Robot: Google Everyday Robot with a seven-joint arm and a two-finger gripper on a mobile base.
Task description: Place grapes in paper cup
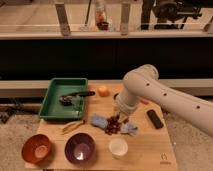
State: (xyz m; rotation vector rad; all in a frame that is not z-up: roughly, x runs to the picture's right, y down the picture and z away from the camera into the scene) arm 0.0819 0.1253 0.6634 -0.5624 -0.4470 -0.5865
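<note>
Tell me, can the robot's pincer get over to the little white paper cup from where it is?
Probably yes. The pincer hangs by the dark red-purple bunch of grapes, and the small white round paper cup stands just in front of it on the wooden table, with nothing between them.

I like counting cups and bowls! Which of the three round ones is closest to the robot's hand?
The white paper cup. It sits just below the hand and the grapes, while the purple bowl and orange bowl lie farther left.
</note>
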